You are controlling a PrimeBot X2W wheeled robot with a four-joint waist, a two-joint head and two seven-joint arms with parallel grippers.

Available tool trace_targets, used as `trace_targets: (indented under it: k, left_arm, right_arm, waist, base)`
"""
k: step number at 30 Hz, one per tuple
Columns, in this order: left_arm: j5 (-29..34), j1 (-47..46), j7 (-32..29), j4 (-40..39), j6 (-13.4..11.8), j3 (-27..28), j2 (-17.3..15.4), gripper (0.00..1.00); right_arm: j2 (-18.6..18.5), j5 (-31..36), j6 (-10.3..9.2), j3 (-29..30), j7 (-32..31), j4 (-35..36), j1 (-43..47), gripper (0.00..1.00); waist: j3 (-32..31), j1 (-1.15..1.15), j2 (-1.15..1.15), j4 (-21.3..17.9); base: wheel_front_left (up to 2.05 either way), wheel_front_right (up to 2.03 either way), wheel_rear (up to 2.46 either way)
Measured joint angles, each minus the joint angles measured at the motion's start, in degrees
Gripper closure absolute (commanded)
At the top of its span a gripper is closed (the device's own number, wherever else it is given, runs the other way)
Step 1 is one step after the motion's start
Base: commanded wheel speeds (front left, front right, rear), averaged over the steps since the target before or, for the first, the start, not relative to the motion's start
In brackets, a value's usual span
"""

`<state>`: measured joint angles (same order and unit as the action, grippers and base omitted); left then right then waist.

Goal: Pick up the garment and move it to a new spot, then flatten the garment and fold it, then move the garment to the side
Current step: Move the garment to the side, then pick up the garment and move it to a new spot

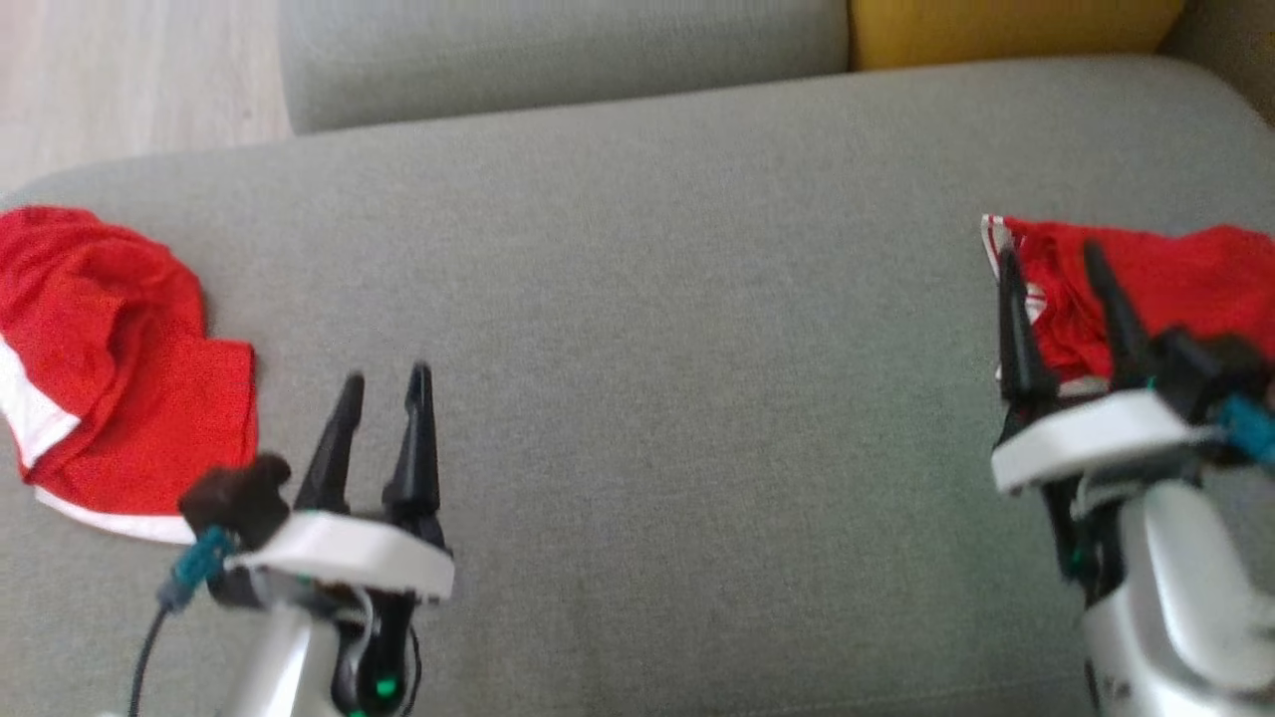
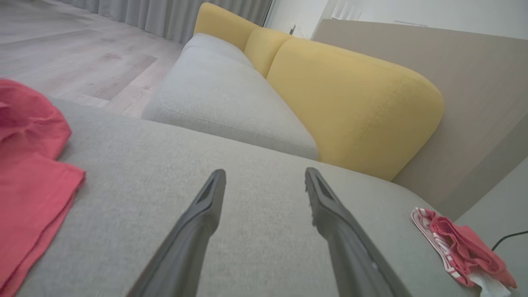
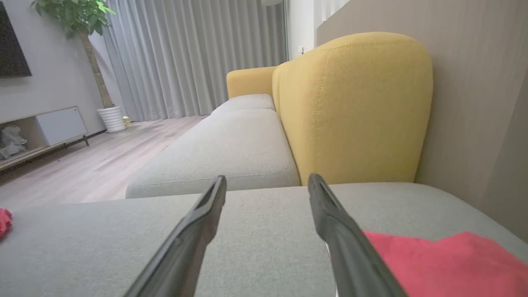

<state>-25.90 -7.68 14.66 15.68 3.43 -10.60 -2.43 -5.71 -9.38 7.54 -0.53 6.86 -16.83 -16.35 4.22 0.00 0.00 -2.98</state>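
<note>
My left pincer (image 1: 386,374) and right pincer (image 1: 1048,251) gape empty; the right may snag and rumple the red white-trimmed garment (image 1: 1195,269) on the grey fabric sofa cushion (image 1: 647,299).

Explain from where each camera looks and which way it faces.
Head view: on the head, looking down at the grey seat cushion; the left gripper and right gripper show, both open.
Left wrist view: low over the cushion, looking along the left gripper toward the yellow backrest.
Right wrist view: low too, along the right gripper toward that backrest and the curtains.
Shared: head and left wrist views show both the left garment and right garment.
</note>
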Motion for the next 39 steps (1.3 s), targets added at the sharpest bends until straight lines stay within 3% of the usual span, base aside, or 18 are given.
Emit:
trace_targets:
  k: [10, 29, 39]
  left_arm:
    - [-1.02, 4.95, 0.00, 0.22, -1.38, -0.07, -0.02, 0.00]
    - [-1.46, 5.17, 0.00, -0.85, -1.89, -1.14, -0.05, 0.00]
    - [-1.46, 4.97, 0.00, -1.58, -1.93, 0.23, -0.04, 0.00]
  right_arm:
    - [2.69, -2.20, 0.00, 0.08, 2.75, 1.31, 9.98, 0.00]
    - [2.86, -3.74, 0.00, -1.26, 3.56, 0.97, 10.31, 0.00]
    - [2.87, -3.80, 0.00, -3.08, 3.46, 1.01, 10.28, 0.00]
  waist:
    - [-2.88, 0.00, 0.00, 0.56]
    - [-2.50, 0.00, 0.00, 1.26]
    - [-2.02, 0.00, 0.00, 5.96]
  base:
    - [0.00, 0.00, 0.00]
    - [0.00, 0.00, 0.00]
    - [0.00, 0.00, 0.00]
